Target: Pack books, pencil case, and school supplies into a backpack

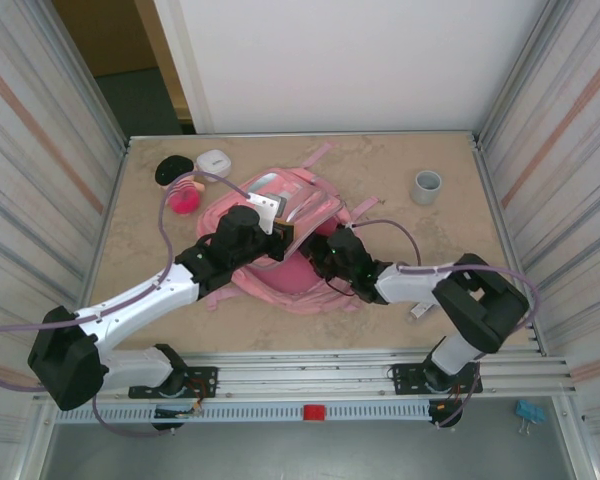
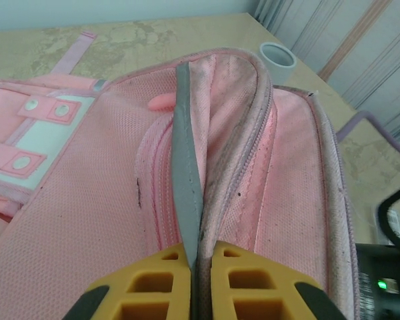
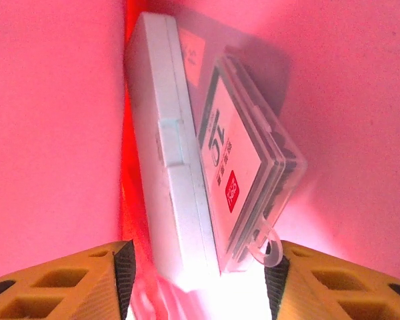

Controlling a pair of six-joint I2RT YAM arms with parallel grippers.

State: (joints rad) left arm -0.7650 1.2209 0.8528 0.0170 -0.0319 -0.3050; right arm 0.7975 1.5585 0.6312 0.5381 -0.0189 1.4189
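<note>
In the top view, left of centre, the left jaws are pressing together on the grey edge strip point(image 2: 187, 173) of the backpack point(image 1: 315, 200), which is lying in the middle of the counter point(image 1: 380, 165). I judge they are lifting this lip so that the mouth is gaping for the other arm.

Right of centre, the right jaws are reaching into that mouth. They are standing apart and clamping nothing. In the right wrist view the pencil case point(image 3: 163, 160) is standing on its edge against the pink lining, left of centre. A clear box point(image 3: 253, 160) with a printed label is leaning on its right side. The open fingers in both lower corners are suggesting a release here.

Pink light is washing out the case's colour, and glare is swallowing its lower end. What is lying deeper is hidden behind these two. From above, both arms are covering the opening. A small pale item point(image 1: 420, 310) at the lower right is too small to name.
</note>
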